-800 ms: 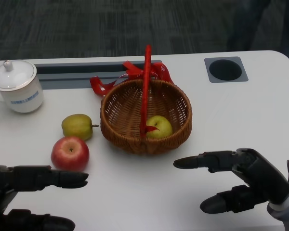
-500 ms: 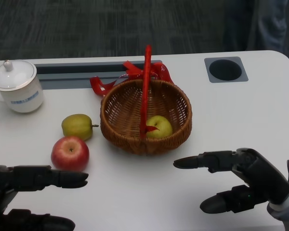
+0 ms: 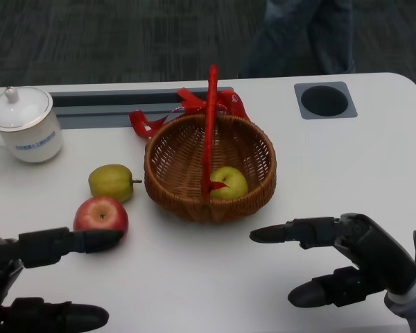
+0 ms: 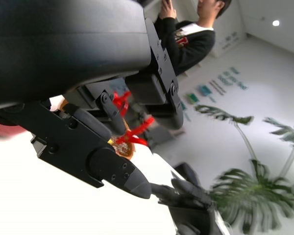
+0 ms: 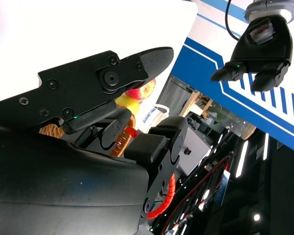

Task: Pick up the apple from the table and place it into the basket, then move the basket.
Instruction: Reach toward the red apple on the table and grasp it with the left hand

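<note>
Head view: one basket (image 3: 263, 182), three fruits, one cup (image 3: 26, 126); both robot hands released, empty.

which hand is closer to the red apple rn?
Left. The left hand has an upper finger reaching just in front of the red apple, seemingly at its near edge. The right hand hovers open far across the table, nearer the basket.

Head camera looks down; wrist cameras sit close (tilted), sharing the basket (image 3: 209, 166).
</note>
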Available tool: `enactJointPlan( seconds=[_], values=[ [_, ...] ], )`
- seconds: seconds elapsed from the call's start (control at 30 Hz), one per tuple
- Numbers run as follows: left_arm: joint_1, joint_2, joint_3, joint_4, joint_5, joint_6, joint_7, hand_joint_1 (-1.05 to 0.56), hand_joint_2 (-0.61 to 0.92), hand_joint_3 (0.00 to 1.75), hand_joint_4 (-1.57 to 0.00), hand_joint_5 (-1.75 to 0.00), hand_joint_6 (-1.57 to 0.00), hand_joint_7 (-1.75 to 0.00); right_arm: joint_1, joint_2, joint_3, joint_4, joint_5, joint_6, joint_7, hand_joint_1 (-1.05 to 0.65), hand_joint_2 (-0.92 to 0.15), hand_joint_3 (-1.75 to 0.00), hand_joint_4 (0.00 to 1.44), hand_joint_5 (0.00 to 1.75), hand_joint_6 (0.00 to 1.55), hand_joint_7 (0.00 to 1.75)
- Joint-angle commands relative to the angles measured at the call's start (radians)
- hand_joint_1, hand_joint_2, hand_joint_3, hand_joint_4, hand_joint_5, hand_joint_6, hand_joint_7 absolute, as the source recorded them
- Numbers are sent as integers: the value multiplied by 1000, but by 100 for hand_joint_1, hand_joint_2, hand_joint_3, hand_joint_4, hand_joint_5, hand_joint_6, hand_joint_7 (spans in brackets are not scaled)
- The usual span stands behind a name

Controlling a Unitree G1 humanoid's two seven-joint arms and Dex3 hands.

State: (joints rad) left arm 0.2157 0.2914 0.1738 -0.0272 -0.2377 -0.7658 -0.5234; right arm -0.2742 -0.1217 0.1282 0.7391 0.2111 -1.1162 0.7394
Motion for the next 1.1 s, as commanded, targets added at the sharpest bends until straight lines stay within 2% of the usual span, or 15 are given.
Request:
enactJointPlan(
  seconds=[0.03,0.13,0.2,0.4,0.53,0.77,0.9,1.1],
  values=[
    [14,4,39,-29,98,27,75,-57,72,1,-54,0,-55,0,-3,-10,-11,-9,7,-5,-10,-52,-82,0,78,0,69,0],
    [-2,-2,62,-16,212,28,148,-67,73,1,-35,0,-39,0,-3,-9,-10,-8,7,-4,-11,-52,-82,0,78,0,69,0],
    [-20,-5,75,4,307,24,207,-74,74,1,-27,0,-31,0,-3,-9,-10,-9,7,-4,-13,-52,-82,0,78,0,69,0],
    [-92,-11,65,109,541,81,395,-83,76,0,-25,-1,-27,0,-6,-9,-10,-6,12,-8,-9,-52,-82,0,79,0,69,0],
    [-162,-40,29,227,642,159,538,-79,75,0,-26,-1,-26,0,-8,-12,-10,-6,13,-9,-9,-52,-82,0,79,0,69,0],
    [-297,-60,-52,462,711,249,727,-67,73,0,-30,-2,-30,-2,-8,-13,-10,-15,16,-8,-10,-52,-82,0,80,0,70,0],
    [-370,-71,-90,603,689,268,783,-58,72,0,-33,-3,-32,-1,-12,-9,-11,-10,14,-12,-13,-52,-81,0,80,0,69,0],
    [-436,-93,-153,713,697,307,859,-52,70,0,-38,-3,-34,-1,-8,-8,-11,-14,16,-15,-16,-53,-82,0,80,0,70,0]
  ],
)
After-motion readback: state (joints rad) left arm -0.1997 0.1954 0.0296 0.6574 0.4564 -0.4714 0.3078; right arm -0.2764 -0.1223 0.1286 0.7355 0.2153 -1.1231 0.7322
